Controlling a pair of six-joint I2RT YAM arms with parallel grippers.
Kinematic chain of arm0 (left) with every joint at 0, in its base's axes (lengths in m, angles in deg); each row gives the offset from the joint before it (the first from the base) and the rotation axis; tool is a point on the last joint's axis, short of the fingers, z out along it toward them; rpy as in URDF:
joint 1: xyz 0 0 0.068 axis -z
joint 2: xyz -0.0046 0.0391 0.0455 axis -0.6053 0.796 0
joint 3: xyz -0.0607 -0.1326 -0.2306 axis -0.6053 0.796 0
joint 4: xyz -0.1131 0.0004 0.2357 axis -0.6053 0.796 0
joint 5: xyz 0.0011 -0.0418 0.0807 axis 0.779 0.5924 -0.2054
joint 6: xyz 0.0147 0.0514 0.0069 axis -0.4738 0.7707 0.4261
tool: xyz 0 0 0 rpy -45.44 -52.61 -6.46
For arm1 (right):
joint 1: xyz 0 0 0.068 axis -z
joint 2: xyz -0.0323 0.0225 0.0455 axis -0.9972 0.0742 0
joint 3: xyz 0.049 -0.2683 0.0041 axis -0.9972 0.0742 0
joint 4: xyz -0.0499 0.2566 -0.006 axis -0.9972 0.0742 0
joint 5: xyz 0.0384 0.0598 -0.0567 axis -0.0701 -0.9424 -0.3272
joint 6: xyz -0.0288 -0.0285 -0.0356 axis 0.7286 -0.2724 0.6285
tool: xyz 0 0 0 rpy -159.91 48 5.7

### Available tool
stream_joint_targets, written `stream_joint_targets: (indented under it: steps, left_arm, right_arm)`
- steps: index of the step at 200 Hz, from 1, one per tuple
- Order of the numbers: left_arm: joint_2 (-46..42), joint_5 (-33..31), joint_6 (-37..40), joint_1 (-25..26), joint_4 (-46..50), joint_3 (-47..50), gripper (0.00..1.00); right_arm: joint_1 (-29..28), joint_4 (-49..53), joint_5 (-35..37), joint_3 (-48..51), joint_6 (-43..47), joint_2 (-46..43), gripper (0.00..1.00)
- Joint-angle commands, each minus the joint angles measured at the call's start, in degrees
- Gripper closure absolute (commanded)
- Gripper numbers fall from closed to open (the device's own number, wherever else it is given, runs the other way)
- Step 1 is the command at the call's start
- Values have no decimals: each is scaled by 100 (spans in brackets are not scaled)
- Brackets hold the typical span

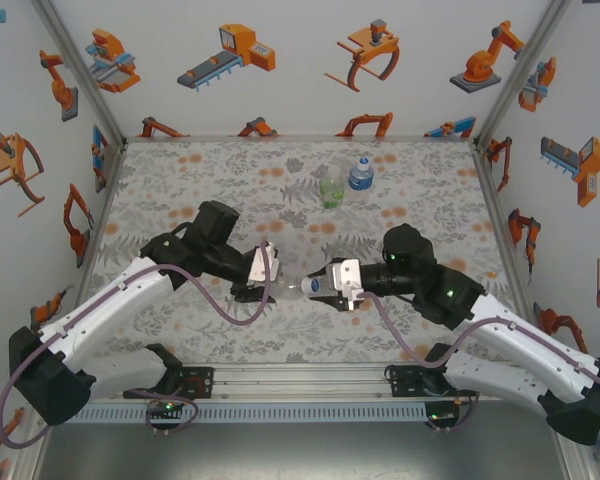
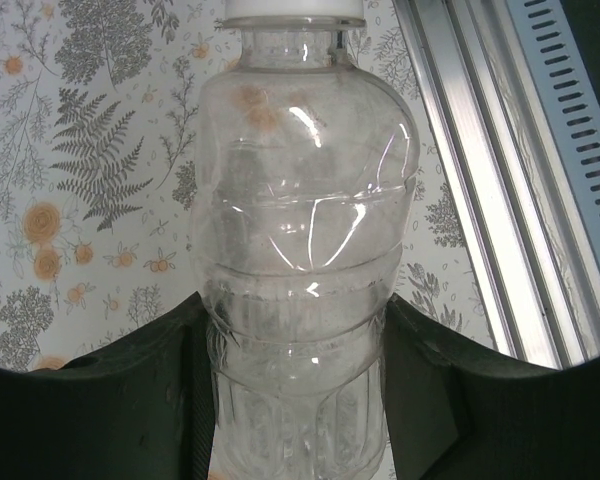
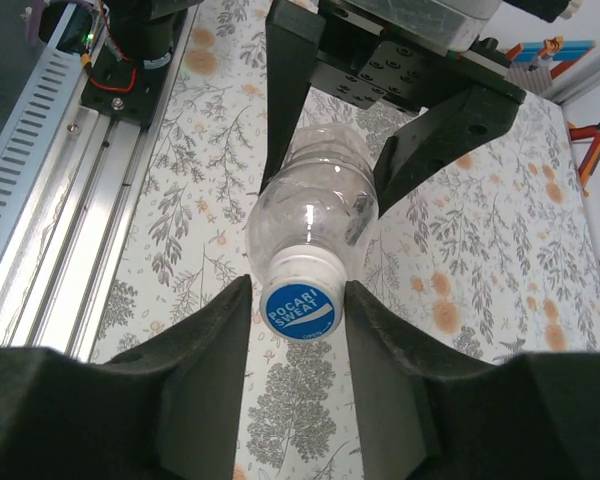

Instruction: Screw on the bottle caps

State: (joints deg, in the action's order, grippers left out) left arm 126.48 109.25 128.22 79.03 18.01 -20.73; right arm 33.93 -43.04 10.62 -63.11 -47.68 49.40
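Note:
My left gripper (image 2: 295, 400) is shut on the lower body of the plain transparent bottle (image 2: 300, 250), holding it on its side above the cloth (image 1: 283, 286). A white bottle cap (image 2: 292, 10) sits on the bottle's neck. In the right wrist view this cap (image 3: 300, 308) shows a blue printed top facing the camera. My right gripper (image 3: 298, 300) has its jaws closely flanking the cap. A sliver of cloth shows beside one finger, so I cannot tell whether they grip it. From above, the two grippers (image 1: 270, 285) (image 1: 316, 288) meet at mid-table.
A green-labelled bottle (image 1: 330, 190) and a blue-labelled bottle (image 1: 360, 176) stand upright at the back centre of the floral cloth (image 1: 180, 180). An aluminium rail (image 1: 300, 380) runs along the near edge. Printed walls close in the left, right and back.

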Motion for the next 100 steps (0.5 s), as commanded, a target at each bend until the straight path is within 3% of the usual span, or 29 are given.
stream_joint_targets:
  steps: [1, 19, 39, 58, 83, 100]
  left_arm:
    - [-132, 259, 130, 32, -24, 19, 100]
    - [-128, 225, 112, 38, -29, 20, 100]
    - [-103, 100, 59, 40, -27, 4, 100]
    - [-72, -120, -14, 44, -28, -18, 100]
    - [-46, -306, -98, 51, -25, -66, 100]
    - [-34, -377, -112, 50, -27, -63, 100]
  right_arm:
    - [5, -176, -179, 77, 45, -59, 65]
    - [9, -472, -20, 228, -291, -157, 74]
    - [11, -1079, 663, 419, -1735, -170, 84]
    - [7, -1371, 1641, 504, -3650, -125, 100]
    - [11, -1105, 3137, 555, -6659, -14, 100]
    - [10, -695, 3554, 583, -8603, 95, 100]
